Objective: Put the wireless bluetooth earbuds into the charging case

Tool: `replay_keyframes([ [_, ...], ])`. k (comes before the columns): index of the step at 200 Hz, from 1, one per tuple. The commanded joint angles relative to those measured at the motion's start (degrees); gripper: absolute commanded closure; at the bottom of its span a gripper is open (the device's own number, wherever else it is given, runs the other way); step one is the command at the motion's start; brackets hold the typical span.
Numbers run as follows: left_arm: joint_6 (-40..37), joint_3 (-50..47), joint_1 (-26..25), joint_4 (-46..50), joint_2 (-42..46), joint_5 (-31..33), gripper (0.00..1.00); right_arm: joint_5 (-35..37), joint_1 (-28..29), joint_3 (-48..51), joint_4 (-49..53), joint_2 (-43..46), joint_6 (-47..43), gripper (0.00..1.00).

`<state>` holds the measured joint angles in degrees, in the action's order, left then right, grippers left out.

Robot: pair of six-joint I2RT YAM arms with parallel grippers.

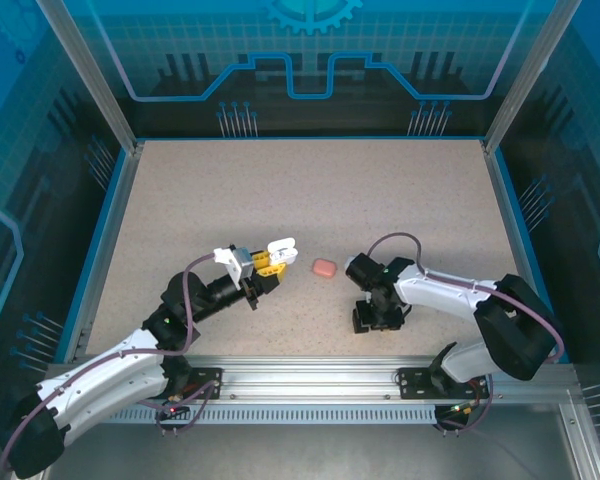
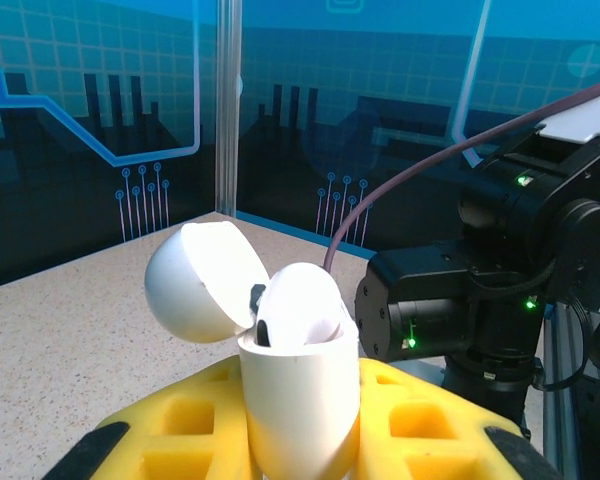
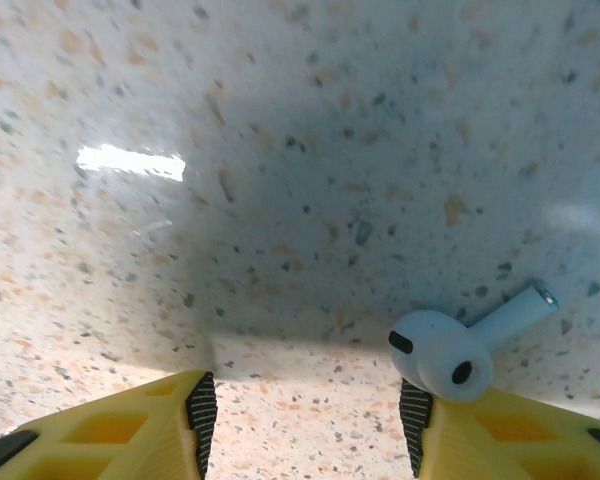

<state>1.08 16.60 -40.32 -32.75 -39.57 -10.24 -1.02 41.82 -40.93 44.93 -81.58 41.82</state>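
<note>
Pinching what, the left gripper (image 1: 267, 264)? — A

The white charging case (image 2: 302, 400), clamped upright between its yellow fingers. The lid (image 2: 195, 285) is swung open to the left. A seated earbud (image 2: 302, 300), white, sits in the mouth with its head above the rim. — B

Room around it? — A

Tight on one side: in the left wrist view the right arm's black wrist (image 2: 460, 300) stands near, behind the case. Farther out the table (image 1: 310, 190) lies open up to the blue-edged walls (image 1: 100, 235). — B

And the right gripper (image 3: 306, 415)? — A

Pointed down at the table, near the front rail (image 1: 320, 375), fingers spread with nothing between them. A loose earbud (image 3: 442, 355), also white, lies on the table at the tip of one finger, its stem pointing away. I cannot tell whether they touch. — B

Anything between the arms? — A

A salmon case (image 1: 323, 268) on the table, apart from both grippers. — B
</note>
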Motion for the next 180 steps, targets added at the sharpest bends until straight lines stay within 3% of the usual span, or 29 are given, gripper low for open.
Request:
replay_keyframes([
  [1, -1.1, -0.1, -0.3, -0.4, 1.0, 0.8, 1.00, 1.8, -1.7, -1.8, -0.7, -0.7, -2.5, 0.46],
  [71, -1.2, 0.3, -0.3, 0.1, 0.9, 0.8, 1.00, 1.7, -7.0, -4.0, -5.0, -4.1, -7.1, 0.46],
  [180, -1.4, 0.7, -0.4, 1.0, 1.5, 1.1, 1.00, -3.2, -8.1, -10.7, -10.7, -9.3, -10.4, 0.46],
])
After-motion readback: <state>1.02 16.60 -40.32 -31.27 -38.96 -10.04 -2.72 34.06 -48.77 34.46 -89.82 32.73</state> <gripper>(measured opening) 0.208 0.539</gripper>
